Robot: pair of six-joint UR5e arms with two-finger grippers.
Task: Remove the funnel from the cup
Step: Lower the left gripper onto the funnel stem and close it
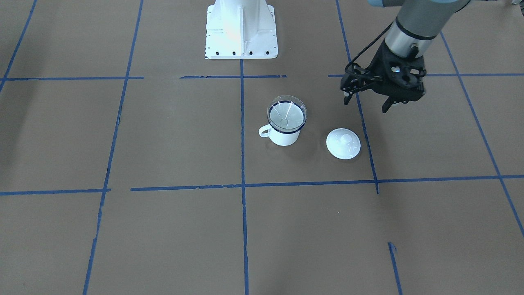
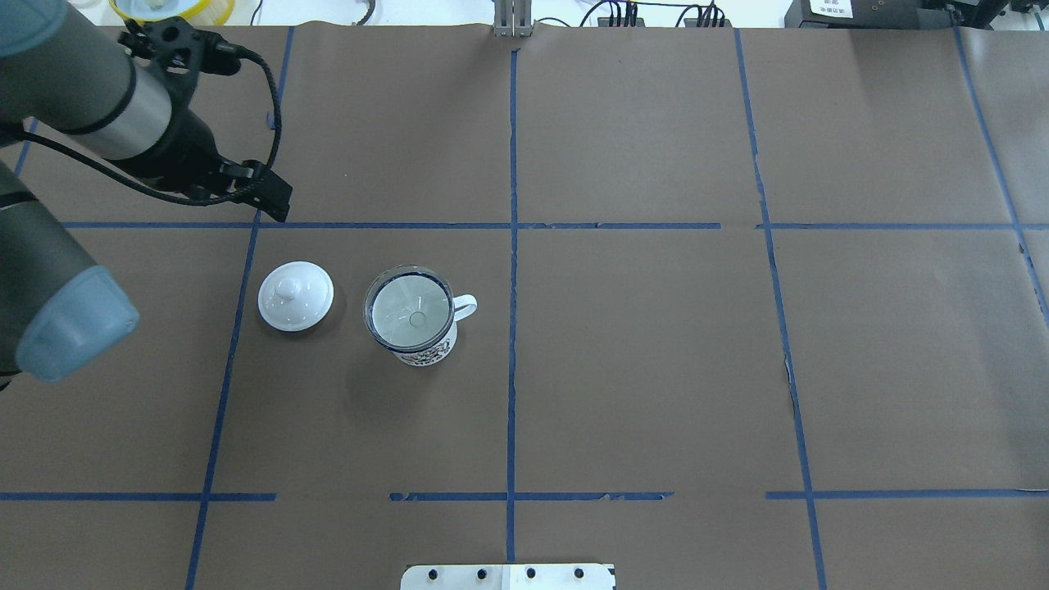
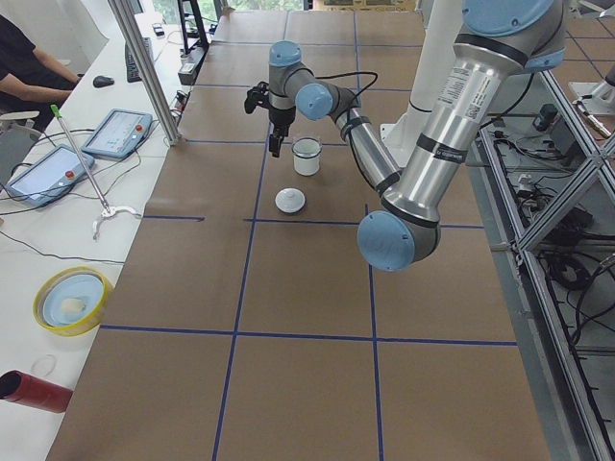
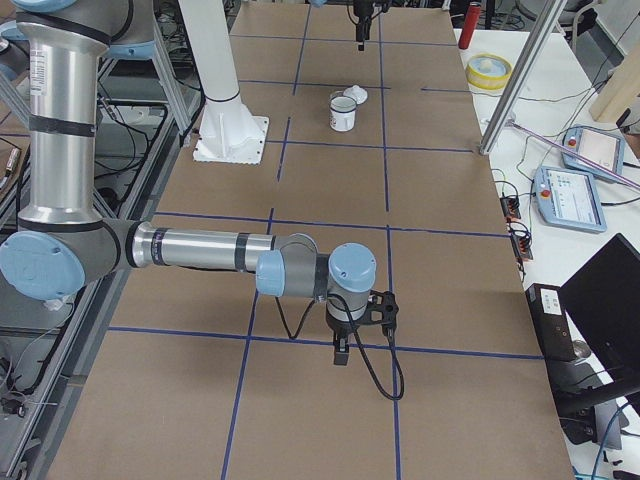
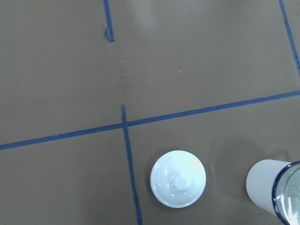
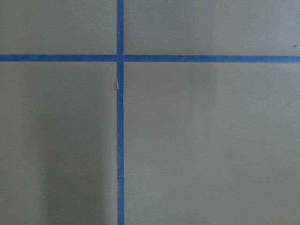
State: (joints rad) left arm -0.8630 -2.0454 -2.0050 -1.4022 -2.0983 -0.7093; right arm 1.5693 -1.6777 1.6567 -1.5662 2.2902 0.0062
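The white cup (image 1: 283, 137) with a dark blue rim stands upright on the brown table, its handle pointing toward the view's left in the front-facing view. The clear funnel (image 1: 287, 114) sits in its mouth, and both show from overhead as funnel (image 2: 410, 310) in cup (image 2: 426, 352). My left gripper (image 1: 366, 104) hovers open and empty above the table, beyond the white lid and to the side of the cup, touching neither. Its wrist view catches the cup's edge (image 5: 267, 187). My right gripper (image 4: 342, 350) shows only in the right side view, far from the cup; it is empty, but I cannot tell whether it is open.
A white domed lid (image 1: 343, 143) with a knob lies flat beside the cup, on the left arm's side. The robot's white base (image 1: 241, 28) stands behind the cup. Blue tape lines cross the table. A person sits at the far desk (image 3: 24, 58).
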